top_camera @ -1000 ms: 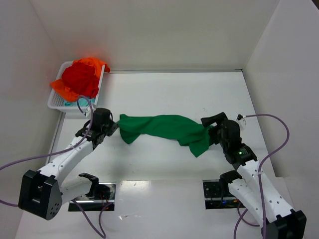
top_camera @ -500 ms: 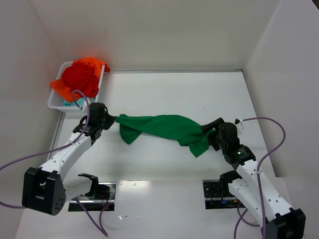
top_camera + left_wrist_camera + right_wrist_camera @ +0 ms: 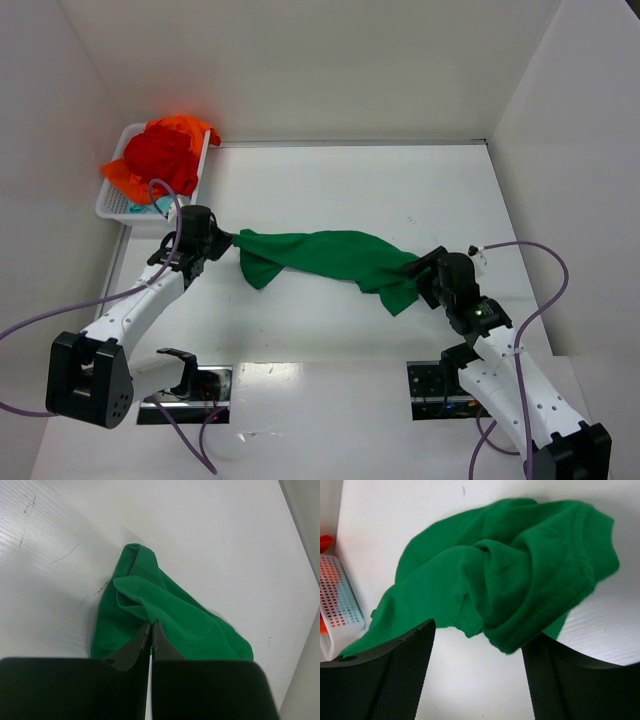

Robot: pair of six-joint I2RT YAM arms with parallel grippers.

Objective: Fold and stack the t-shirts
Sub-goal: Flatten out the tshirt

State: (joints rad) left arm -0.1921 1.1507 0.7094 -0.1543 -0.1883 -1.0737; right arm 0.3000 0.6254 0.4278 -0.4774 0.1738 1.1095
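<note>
A bright green t-shirt (image 3: 330,258) lies bunched in a long strip across the middle of the table. My left gripper (image 3: 228,241) is shut on its left end; in the left wrist view the fingertips (image 3: 151,626) pinch a fold of the green t-shirt (image 3: 170,615). My right gripper (image 3: 424,272) is at the strip's right end, open. In the right wrist view the green t-shirt (image 3: 520,565) hangs with its hemmed edge low between the spread fingers of the right gripper (image 3: 479,635), close to the right one. A red t-shirt (image 3: 160,160) and an orange t-shirt (image 3: 188,125) are heaped in the basket.
The white slotted basket (image 3: 112,206) stands at the back left against the wall, with a bit of teal cloth (image 3: 160,208) under the heap. Its corner shows in the right wrist view as well (image 3: 335,600). White walls close in the table on three sides.
The left gripper has moved a little toward the back. The right gripper has drawn back slightly toward the near right and its jaws have narrowed somewhat.
</note>
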